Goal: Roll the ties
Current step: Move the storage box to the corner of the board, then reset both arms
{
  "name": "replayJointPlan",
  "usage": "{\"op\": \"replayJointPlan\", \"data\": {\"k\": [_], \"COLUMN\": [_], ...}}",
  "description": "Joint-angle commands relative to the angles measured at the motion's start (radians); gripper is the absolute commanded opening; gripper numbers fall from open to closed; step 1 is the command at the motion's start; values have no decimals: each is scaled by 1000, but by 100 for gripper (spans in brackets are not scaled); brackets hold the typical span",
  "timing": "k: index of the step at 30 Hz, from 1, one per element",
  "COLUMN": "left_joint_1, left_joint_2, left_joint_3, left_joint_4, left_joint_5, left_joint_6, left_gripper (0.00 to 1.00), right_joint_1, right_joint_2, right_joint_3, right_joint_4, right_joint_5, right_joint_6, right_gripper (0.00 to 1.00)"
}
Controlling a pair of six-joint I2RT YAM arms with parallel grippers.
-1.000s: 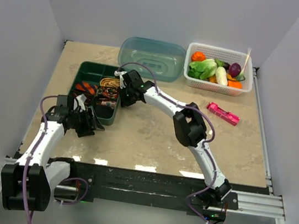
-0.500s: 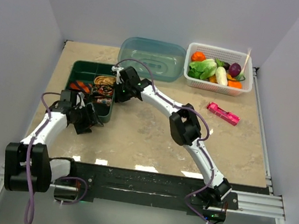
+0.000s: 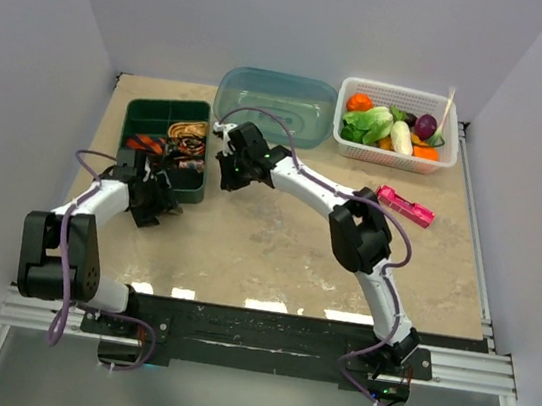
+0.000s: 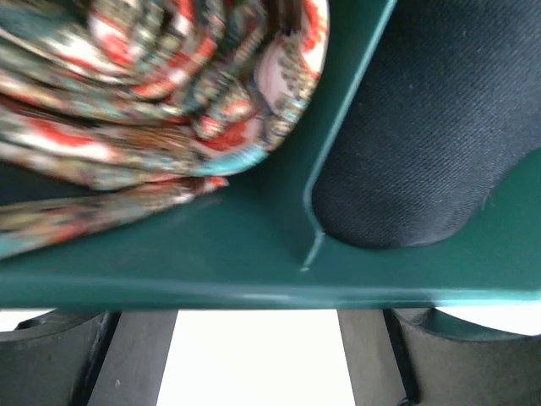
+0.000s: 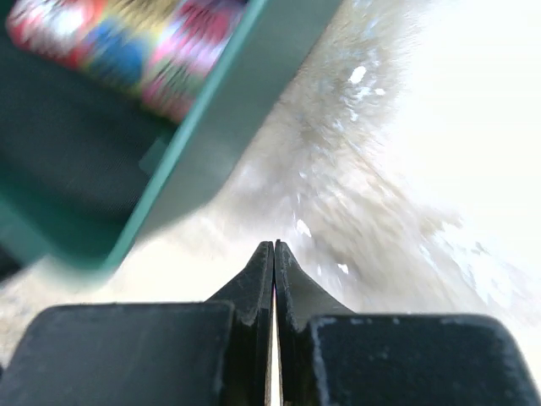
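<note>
Top external view: the ties [image 3: 188,133] lie coiled in the green tray [image 3: 163,112] at the far left of the counter [image 3: 275,244], so none shows a long axis. My left hand [image 3: 155,199] is at the middle of the tray's near edge, fingers spread wide, gripping nothing. Its camera shows a red-and-teal tie coil [image 4: 152,85] against a divider, folds running across. My right hand [image 5: 275,254], pinched fully closed and empty, is just off the tray's right wall. Bare counter lies open rightward to the pink gadget [image 3: 404,206].
</note>
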Motion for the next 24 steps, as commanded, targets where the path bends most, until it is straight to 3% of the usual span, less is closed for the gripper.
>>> {"op": "replayJointPlan", "data": {"k": [1, 9, 13, 18, 19, 20, 21, 22, 24], "left_joint_1": [8, 91, 113, 99, 99, 99, 99, 97, 97], "left_joint_2": [85, 312, 323, 156, 119, 79, 6, -33, -132], "left_joint_3": [128, 323, 372, 327, 311, 275, 259, 245, 225], "left_joint_4": [130, 146, 164, 224, 259, 282, 326, 337, 368], "left_joint_5": [-105, -80, -8, 58, 73, 105, 121, 122, 139], "left_joint_6": [-7, 33, 50, 57, 56, 54, 54, 48, 45], "left_gripper": [75, 77, 79, 90, 91, 100, 100, 100, 100], "right_joint_1": [-30, -42, -42, -42, -42, -42, -43, -42, -42], "right_joint_2": [-167, -266, -312, -420, -440, -460, -505, -526, -588], "right_joint_3": [-109, -241, -293, -338, -359, -370, -382, -401, -413], "right_joint_4": [43, 54, 72, 104, 124, 136, 146, 164, 176], "right_joint_5": [55, 50, 26, 30, 40, 47, 55, 61, 87], "right_joint_6": [-46, -63, -65, -62, -62, -62, -62, -62, -62], "right_gripper": [0, 0, 3, 21, 32, 39, 46, 61, 73]}}
